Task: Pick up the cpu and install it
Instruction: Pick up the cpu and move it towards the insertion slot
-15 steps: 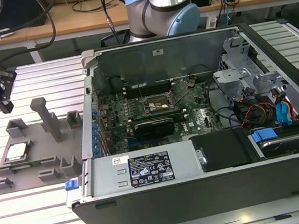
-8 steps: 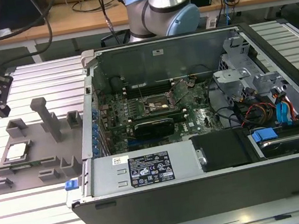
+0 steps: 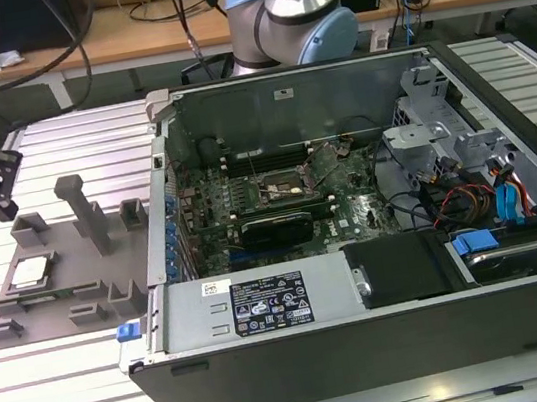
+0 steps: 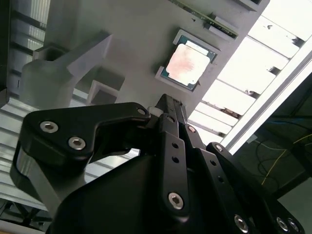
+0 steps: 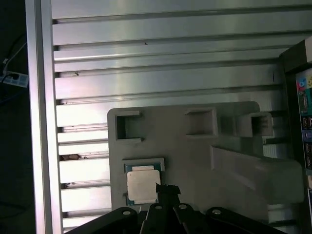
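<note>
Since the cpu (image 5: 143,186) is likely light, stiff, thin & fragile, best to grip its blue-green edges, not the metal top. It lies flat in a grey tray (image 5: 195,161) pocket. The gripper (image 5: 165,189) hangs just above, tips apparently pressed together, empty. Ext. view adds the motherboard socket (image 3: 282,187) inside the pc case (image 3: 374,367), well apart from the tray.
</note>
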Robot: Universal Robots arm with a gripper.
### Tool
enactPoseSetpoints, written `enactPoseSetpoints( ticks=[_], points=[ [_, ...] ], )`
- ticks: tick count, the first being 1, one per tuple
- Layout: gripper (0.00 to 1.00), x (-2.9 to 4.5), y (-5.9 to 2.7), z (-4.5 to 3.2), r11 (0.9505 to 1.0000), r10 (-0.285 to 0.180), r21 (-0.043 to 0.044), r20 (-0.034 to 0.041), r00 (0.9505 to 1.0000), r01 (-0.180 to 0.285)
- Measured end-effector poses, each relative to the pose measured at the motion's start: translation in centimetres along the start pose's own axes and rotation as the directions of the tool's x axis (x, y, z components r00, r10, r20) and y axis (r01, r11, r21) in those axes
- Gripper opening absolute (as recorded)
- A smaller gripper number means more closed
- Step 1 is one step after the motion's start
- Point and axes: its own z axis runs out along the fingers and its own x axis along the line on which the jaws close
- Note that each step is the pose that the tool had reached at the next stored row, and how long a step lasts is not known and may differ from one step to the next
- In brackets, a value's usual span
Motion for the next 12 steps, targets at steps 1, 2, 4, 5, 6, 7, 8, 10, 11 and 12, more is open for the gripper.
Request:
enactPoseSetpoints(
  ticks=[1,2,4,5,6,7,8,10,11,12],
  points=[
    [0.11,0.06,-0.04,0.22,1.0,0.0,0.0,0.0,1.0,0.0],
    [0.11,0.1,-0.06,0.34,1.0,0.0,0.0001,-0.0001,1.0,0.0],
    [0.11,0.22,-0.12,0.68,1.0,0.0,0.0001,0.0,1.0,0.0],
    [0.11,0.27,-0.13,0.78,1.0,0.0,0.0001,0.0,1.0,0.0],
    [0.11,0.39,-0.17,1.07,1.0,0.0,0.0001,0.0,1.0,0.0],
    [0.11,0.52,-0.19,1.34,1.0,0.0,0.0001,0.0,1.0,0.0],
    [0.11,0.68,-0.22,1.59,1.0,0.0,0.0002,-0.0002,1.0,0.0],
    [0.11,0.92,-0.26,1.94,1.0,0.0,0.0,0.0,1.0,0.0],
    [0.11,1.12,-0.28,2.2,1.0,0.0,0.0,0.0001,1.0,0.0],
    [0.11,1.23,-0.3,2.33,1.0,0.0,0.0001,0.0,1.0,0.0]
  ],
)
